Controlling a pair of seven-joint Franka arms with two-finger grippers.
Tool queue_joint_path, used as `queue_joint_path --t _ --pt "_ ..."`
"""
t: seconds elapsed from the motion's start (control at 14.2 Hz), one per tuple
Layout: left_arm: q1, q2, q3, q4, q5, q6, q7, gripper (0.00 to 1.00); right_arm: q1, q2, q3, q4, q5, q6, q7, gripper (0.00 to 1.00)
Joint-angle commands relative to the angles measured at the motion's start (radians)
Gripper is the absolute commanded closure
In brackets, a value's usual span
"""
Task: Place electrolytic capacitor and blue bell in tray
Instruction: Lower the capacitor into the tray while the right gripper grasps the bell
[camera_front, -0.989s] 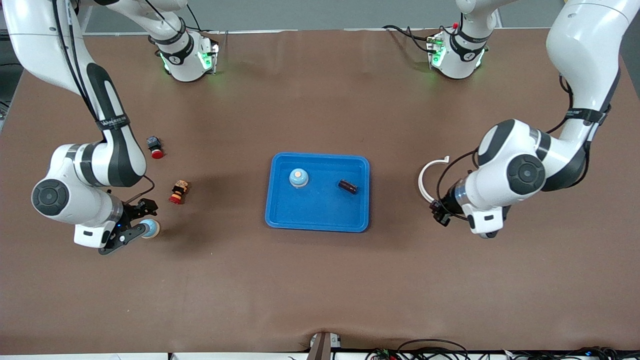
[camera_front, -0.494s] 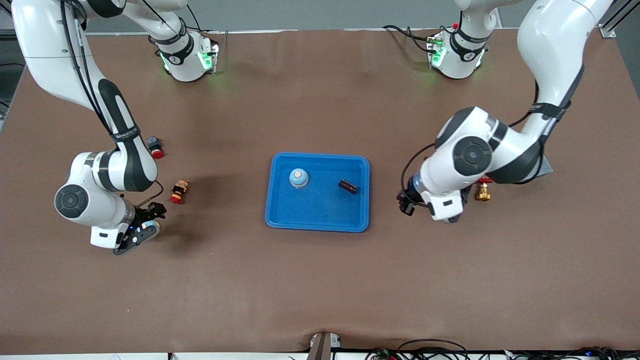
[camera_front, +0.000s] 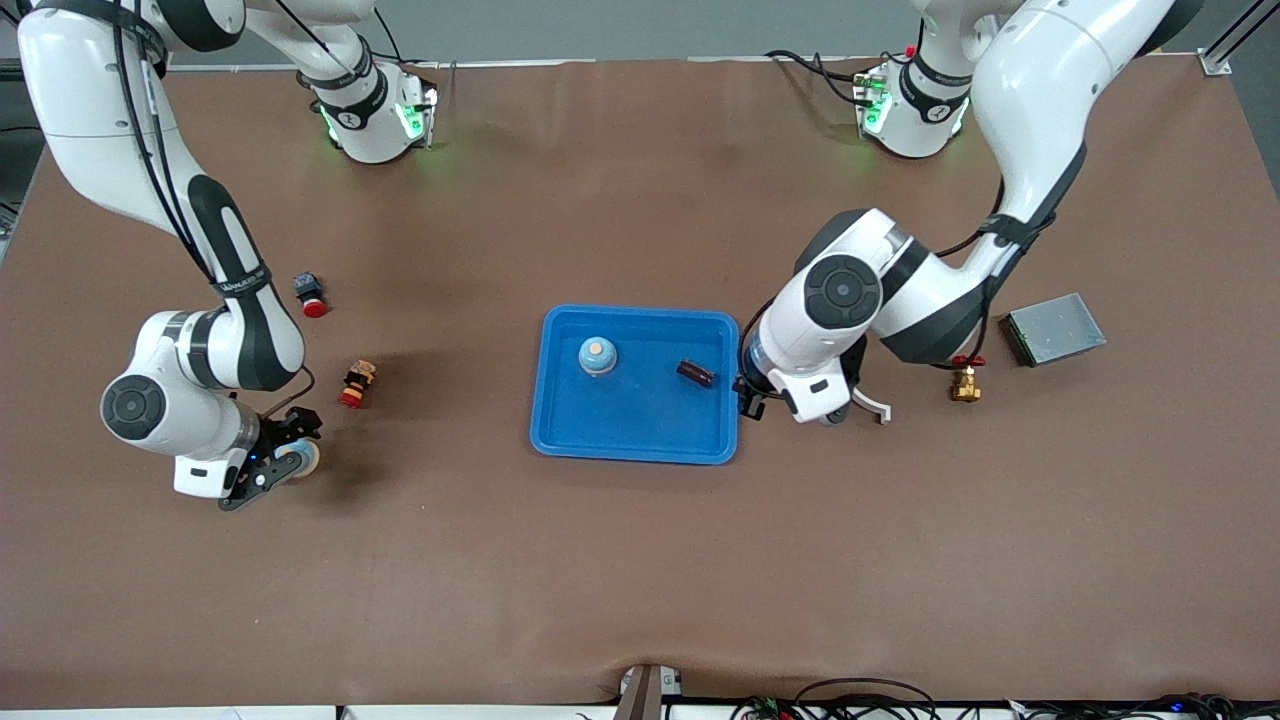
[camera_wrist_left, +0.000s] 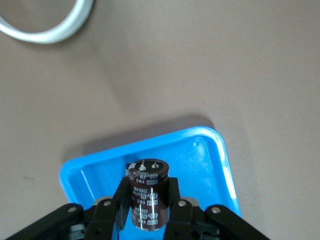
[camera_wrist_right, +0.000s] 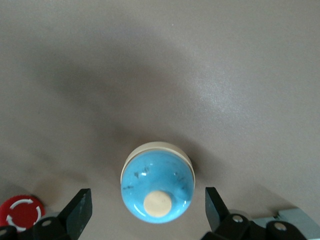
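The bright-blue tray (camera_front: 640, 312) lies mid-table. In it stand a blue bell (camera_front: 597, 355) and a dark electrolytic capacitor (camera_front: 696, 373) on its side. My left gripper (camera_front: 748, 395) hangs over the tray's edge toward the left arm's end. In the left wrist view it (camera_wrist_left: 147, 185) is shut on another brown capacitor (camera_wrist_left: 148, 197) above a tray corner (camera_wrist_left: 200, 155). My right gripper (camera_front: 288, 462) is low at the right arm's end. It (camera_wrist_right: 147, 200) stands open around a second blue bell (camera_wrist_right: 157, 187) on the table, fingers clear of it.
A white ring (camera_front: 872, 406) lies beside the left hand. A brass valve (camera_front: 965, 383) and a grey metal box (camera_front: 1053, 328) sit toward the left arm's end. A red-capped figure (camera_front: 357, 384) and a red button (camera_front: 311, 297) lie near the right arm.
The left arm has swung from its end of the table to the tray's edge, uncovering the grey box and valve. The right gripper has come down over the bell.
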Motion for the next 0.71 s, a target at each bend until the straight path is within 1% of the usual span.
queue_joint_path --t 0.0,0.14,0.21,0.35,0.42,0.56,0.64 --pt "-0.116 0.038 0.087 0.029 0.023 0.078 -0.077 1.00 -0.019 0.014 0.019 -0.006 -0.012 0.023 -0.010 0.00" --pt "-0.208 0.057 0.188 0.029 0.017 0.129 -0.115 1.00 -0.019 0.018 0.019 -0.004 -0.010 0.029 -0.010 0.00" --pt "-0.237 0.077 0.219 0.029 0.017 0.164 -0.117 1.00 -0.019 0.020 0.019 -0.004 -0.010 0.029 -0.010 0.00" --pt "-0.259 0.104 0.244 0.029 0.018 0.216 -0.117 1.00 -0.019 0.021 0.019 -0.004 -0.010 0.030 -0.010 0.00" --pt "-0.258 0.109 0.252 0.029 0.013 0.226 -0.117 0.92 -0.019 0.026 0.019 -0.002 -0.009 0.036 -0.010 0.00" --pt "-0.259 0.127 0.252 0.029 0.016 0.250 -0.112 0.68 -0.021 0.032 0.019 -0.001 -0.009 0.049 -0.009 0.00" --pt "-0.261 0.130 0.252 0.029 0.021 0.252 -0.108 0.46 -0.021 0.037 0.019 -0.001 -0.007 0.052 -0.009 0.00"
